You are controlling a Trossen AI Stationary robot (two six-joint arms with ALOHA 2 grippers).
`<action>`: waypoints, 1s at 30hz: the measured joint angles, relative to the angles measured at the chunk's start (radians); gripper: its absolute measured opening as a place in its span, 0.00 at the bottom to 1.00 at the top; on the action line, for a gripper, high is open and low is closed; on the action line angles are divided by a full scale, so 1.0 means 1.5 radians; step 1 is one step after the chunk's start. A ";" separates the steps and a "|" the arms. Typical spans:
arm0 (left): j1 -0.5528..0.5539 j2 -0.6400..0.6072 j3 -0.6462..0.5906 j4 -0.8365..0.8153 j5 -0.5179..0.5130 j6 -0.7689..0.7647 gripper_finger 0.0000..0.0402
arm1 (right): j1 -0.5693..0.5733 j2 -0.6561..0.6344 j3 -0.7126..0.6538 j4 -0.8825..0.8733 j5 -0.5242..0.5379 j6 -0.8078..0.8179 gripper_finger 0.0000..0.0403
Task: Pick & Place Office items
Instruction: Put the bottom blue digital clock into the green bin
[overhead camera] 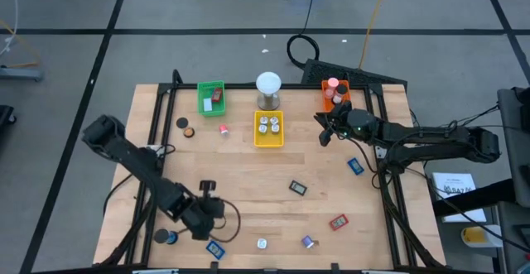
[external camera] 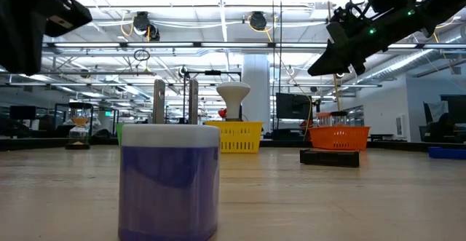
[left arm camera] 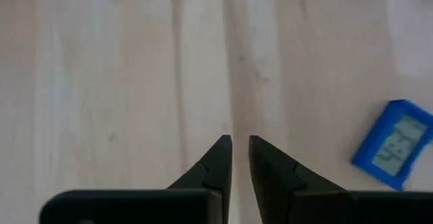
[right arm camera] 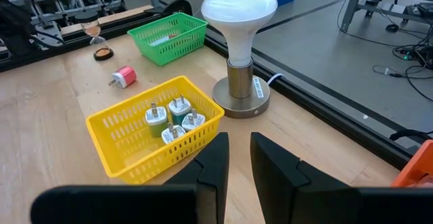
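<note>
The office items lie scattered on the wooden table: a blue rectangular piece (overhead camera: 216,249) (left arm camera: 396,143), a blue roll (overhead camera: 169,237) (external camera: 169,179), a white round bit (overhead camera: 262,243), a red piece (overhead camera: 338,222), a dark piece (overhead camera: 297,188), another blue piece (overhead camera: 355,165), a pink bit (overhead camera: 224,129) (right arm camera: 123,77) and black rolls (overhead camera: 184,127). My left gripper (overhead camera: 205,224) (left arm camera: 240,143) hangs slightly open over bare wood near the table's near-left corner, beside the blue rectangular piece. My right gripper (overhead camera: 325,135) (right arm camera: 240,139) is slightly open and raised between the yellow and orange trays.
A yellow tray (overhead camera: 267,141) (right arm camera: 115,146) holds several white plugs. A green tray (overhead camera: 211,97) (right arm camera: 169,38) and an orange tray (overhead camera: 335,93) (external camera: 337,137) stand along the far edge, with a white-domed lamp (overhead camera: 268,88) (right arm camera: 239,21) between them. Bare wood lies mid-table.
</note>
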 joint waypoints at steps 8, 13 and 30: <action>-0.034 0.058 0.070 0.000 0.000 -0.011 0.31 | 0.000 0.000 0.000 0.000 0.000 0.000 0.13; -0.049 0.089 0.092 0.003 0.003 -0.021 0.47 | 0.000 0.000 0.000 0.000 0.000 0.000 0.14; -0.094 0.198 0.091 0.087 0.077 -0.059 0.73 | 0.000 0.000 0.000 0.000 0.000 0.000 0.13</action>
